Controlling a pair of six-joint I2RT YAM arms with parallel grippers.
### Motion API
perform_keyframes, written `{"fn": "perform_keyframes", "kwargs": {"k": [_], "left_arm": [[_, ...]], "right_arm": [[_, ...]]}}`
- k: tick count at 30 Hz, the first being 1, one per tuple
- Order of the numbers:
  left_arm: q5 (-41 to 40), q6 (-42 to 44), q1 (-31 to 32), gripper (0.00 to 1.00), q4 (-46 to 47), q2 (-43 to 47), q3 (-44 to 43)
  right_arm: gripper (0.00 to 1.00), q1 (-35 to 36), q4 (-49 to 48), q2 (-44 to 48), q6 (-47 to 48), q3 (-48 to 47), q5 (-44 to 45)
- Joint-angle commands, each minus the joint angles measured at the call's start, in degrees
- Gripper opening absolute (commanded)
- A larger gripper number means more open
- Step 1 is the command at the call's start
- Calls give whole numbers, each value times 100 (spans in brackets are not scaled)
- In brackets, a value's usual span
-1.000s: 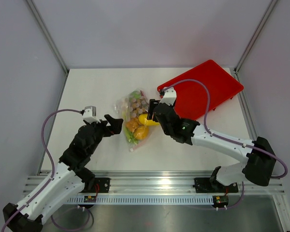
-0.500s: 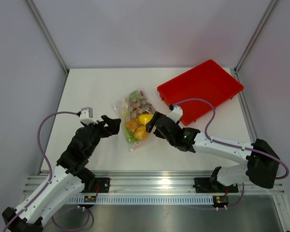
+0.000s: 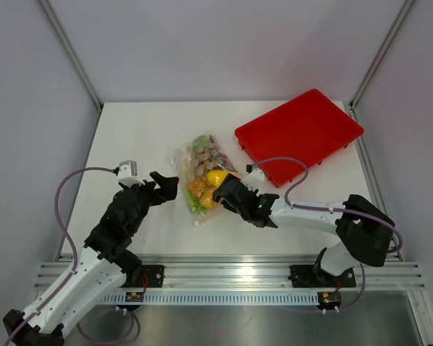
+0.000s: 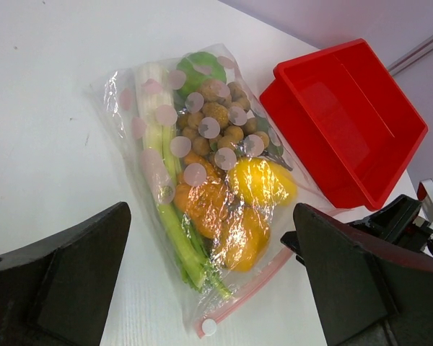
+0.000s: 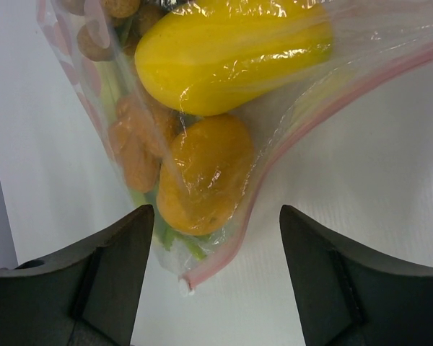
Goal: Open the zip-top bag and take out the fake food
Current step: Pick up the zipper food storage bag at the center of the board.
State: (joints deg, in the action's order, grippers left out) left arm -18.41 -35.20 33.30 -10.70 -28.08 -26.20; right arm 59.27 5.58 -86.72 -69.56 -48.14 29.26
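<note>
Lying on the surface (image 3: 130,137), the zip-top bag (image 3: 200,179) holds the fake food (image 4: 256,180). Left claw (image 3: 169,187) gapes just left of it; right claw (image 3: 221,193), spread and empty, faces its zip edge.

Three cameras, one shared bag
The top camera looks down from high up at 6 o'clock. The left wrist camera sits near 8 o'clock and faces 2 o'clock. The right wrist camera, very close, faces 10 o'clock. All see the zip-top bag (image 3: 202,175).
</note>
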Motion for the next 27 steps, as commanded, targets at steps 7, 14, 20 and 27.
{"fn": "perform_keyframes", "kwargs": {"k": [7, 14, 20, 27], "left_arm": [[-136, -4, 28, 99, 182, 101, -52], [-119, 4, 28, 99, 182, 109, -52], [-92, 4, 28, 99, 209, 92, -35], [-83, 13, 28, 99, 191, 92, -44]], "right_arm": [[69, 33, -497, -363, -470, -29, 616], [65, 32, -796, -495, -655, 173, 888], [61, 41, -910, -670, -647, 138, 977], [44, 6, -1147, -864, -725, 147, 994]]}}
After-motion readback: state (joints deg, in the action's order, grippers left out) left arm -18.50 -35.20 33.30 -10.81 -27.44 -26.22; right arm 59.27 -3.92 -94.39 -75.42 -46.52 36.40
